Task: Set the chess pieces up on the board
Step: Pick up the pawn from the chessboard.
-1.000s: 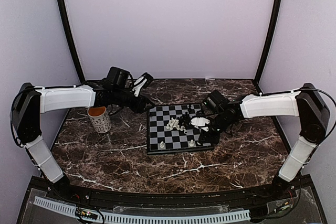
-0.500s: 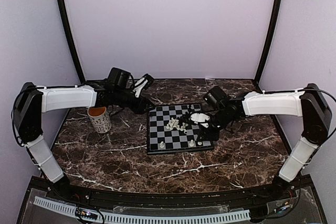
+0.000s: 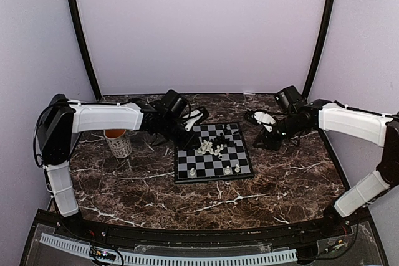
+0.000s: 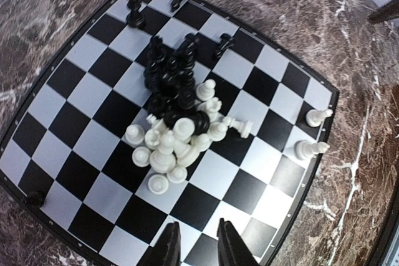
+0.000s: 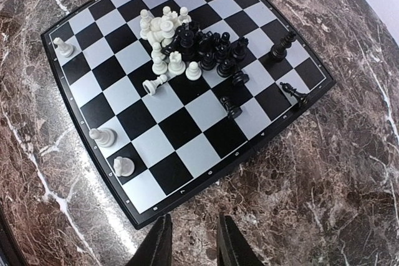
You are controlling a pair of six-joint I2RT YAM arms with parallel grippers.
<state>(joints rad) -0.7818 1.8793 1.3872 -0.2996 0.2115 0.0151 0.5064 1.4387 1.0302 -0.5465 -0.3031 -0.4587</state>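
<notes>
The board [image 3: 212, 165] lies mid-table with the chess pieces [image 3: 212, 147] heaped at its middle. In the left wrist view the white pieces [image 4: 169, 144] are piled against the black ones [image 4: 171, 79]; a few stand alone near the edges, such as a white one [image 4: 318, 116]. My left gripper [image 3: 201, 118] hovers over the board's far-left corner, open a narrow gap [image 4: 196, 244] with nothing in it. My right gripper [image 3: 254, 116] hangs off the board's far-right side, above the marble. It is also open and empty [image 5: 194, 241]. Single pieces [image 5: 101, 135] dot the board's rim.
A white mug [image 3: 118, 142] with an orange inside stands left of the board, near the left arm. The dark marble tabletop [image 3: 293, 179] surrounds the board. Black frame posts and pale walls close the back.
My left arm has swung right from behind the mug to the board's far-left corner, its jaws narrowing. My right arm has pulled back off the board to the far right, jaws slightly wider.
</notes>
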